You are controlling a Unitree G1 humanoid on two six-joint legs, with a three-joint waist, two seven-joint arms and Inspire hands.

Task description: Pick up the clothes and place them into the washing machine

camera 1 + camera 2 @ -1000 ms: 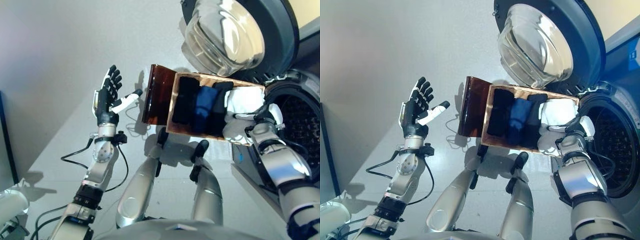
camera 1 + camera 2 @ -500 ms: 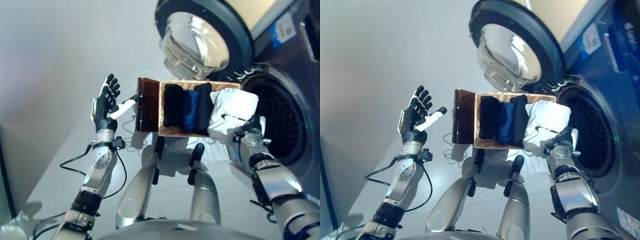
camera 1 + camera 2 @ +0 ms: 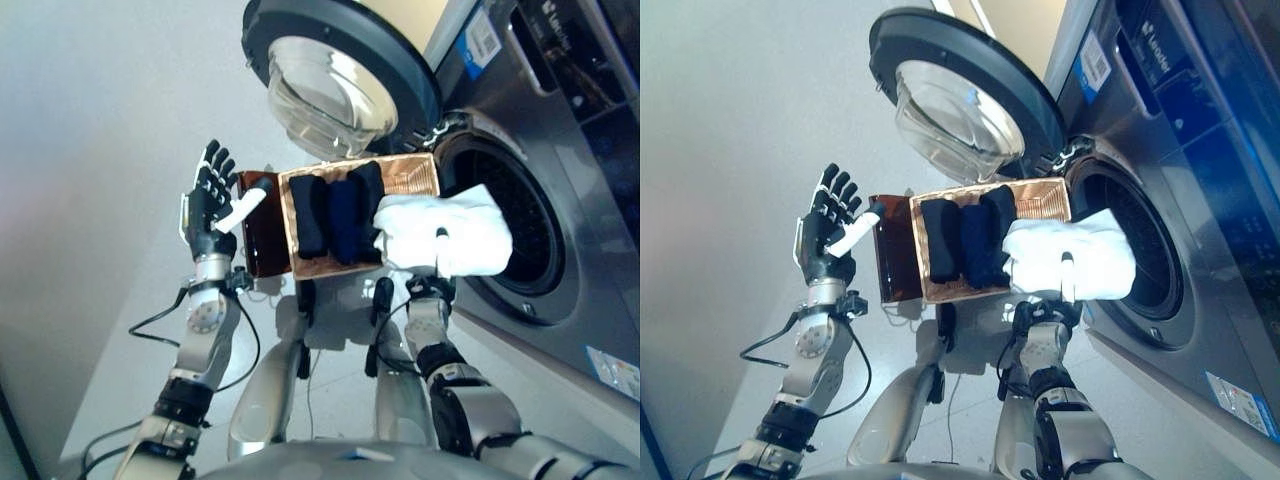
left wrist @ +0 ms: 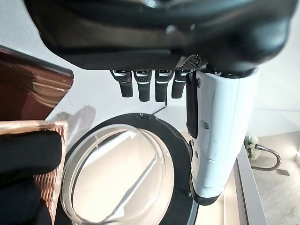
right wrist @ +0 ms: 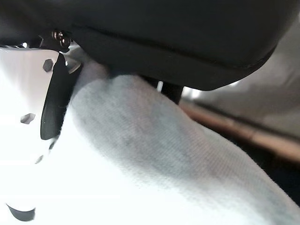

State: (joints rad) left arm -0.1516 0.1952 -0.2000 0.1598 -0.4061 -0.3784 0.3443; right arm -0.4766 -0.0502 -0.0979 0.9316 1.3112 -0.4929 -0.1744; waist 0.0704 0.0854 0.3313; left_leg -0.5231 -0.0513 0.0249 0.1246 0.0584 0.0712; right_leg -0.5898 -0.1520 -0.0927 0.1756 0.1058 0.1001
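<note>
The white garment [image 3: 440,232] hangs as a bunched, soft bundle right in front of the washing machine's drum opening [image 3: 515,225], held above the near end of the wicker basket [image 3: 410,175] that sits just beside that opening. It looks light and limp, a knit cloth that would sag and trail wherever it is not supported, so it seems best taken by a gathered fold near its middle rather than by an edge, lest a loose corner catch on the door seal. The right hand [image 3: 1045,312] sits directly beneath the bundle; its thumb shows against the white cloth and the wrist view shows the fabric pressed close over the hand, so it is clamped on the garment from below. Dark clothes [image 3: 335,212], black and blue, lie side by side in the basket, farther from the drum opening than the white bundle. The machine's round glass door [image 3: 325,90] stands swung wide, beyond the basket. The left hand [image 3: 210,200] is raised on the far side of the basket from the drum opening, fingers spread straight, holding nothing.
</note>
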